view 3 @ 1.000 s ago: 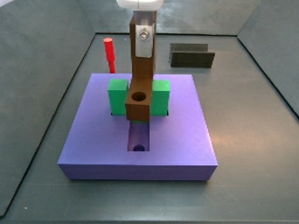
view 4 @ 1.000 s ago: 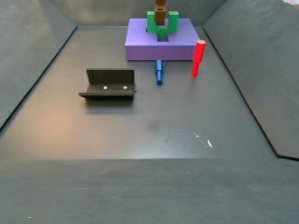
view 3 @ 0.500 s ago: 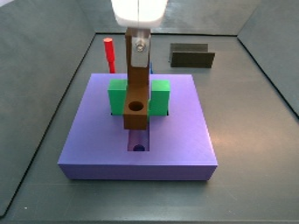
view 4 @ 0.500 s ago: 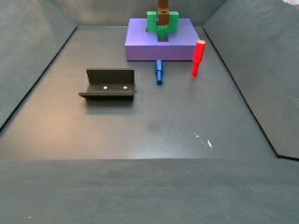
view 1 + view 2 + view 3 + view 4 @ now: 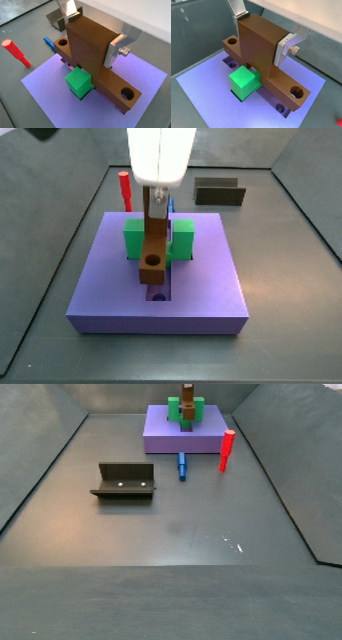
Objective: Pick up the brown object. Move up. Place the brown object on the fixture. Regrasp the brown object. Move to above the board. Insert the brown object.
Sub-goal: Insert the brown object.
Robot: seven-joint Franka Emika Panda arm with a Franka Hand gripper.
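Observation:
My gripper is shut on the blocky head of the brown object and holds it upright over the purple board. The object's lower end, with its round hole, hangs above the board's central slot, between the arms of the green U-shaped block. In both wrist views the silver fingers clamp the brown object from two sides above the green block. The dark fixture stands on the floor, away from the board.
A red peg stands upright beside the board. A small blue piece lies on the floor by the board's edge. The grey tray walls rise on all sides.
My gripper has come down with the brown object. The object's lower end now hangs lower above the board's slot, between the green block's arms.

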